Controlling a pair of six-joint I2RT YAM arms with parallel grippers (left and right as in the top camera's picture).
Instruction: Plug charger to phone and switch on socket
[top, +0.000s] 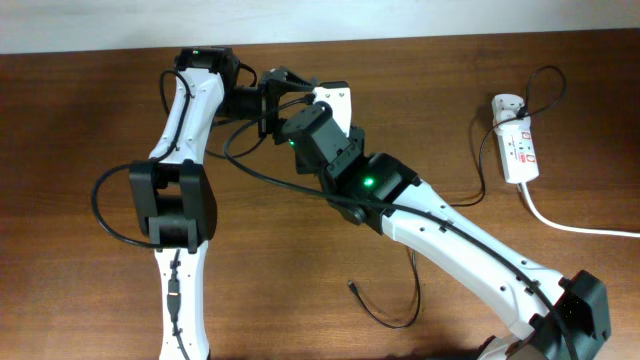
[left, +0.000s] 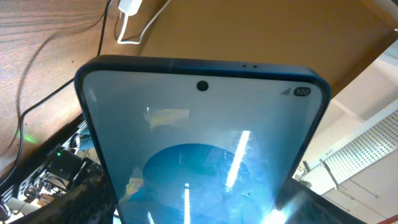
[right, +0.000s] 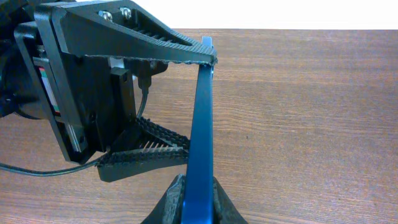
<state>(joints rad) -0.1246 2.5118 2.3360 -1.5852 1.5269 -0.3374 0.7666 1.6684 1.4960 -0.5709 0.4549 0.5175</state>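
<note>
The phone (top: 338, 102) is held up off the table at the back middle by my right gripper. My left gripper (top: 272, 98) is open near it; in the left wrist view its blue-white screen (left: 205, 137) fills the frame between the fingers (left: 193, 214). My right gripper (right: 199, 190) is shut on the phone's blue edge (right: 201, 118) from below, and it also shows in the overhead view (top: 308, 125). The charger's black cable lies on the table with its loose connector tip (top: 352, 286) at the front middle. Its white plug sits in the socket (top: 518, 150) at the far right.
The socket's thick white cord (top: 570, 226) runs off the right edge. The black cable loops (top: 392, 318) near the socket. A white piece with a white cord (left: 129, 7) and a black cable (left: 31, 81) show at the left wrist view's top left.
</note>
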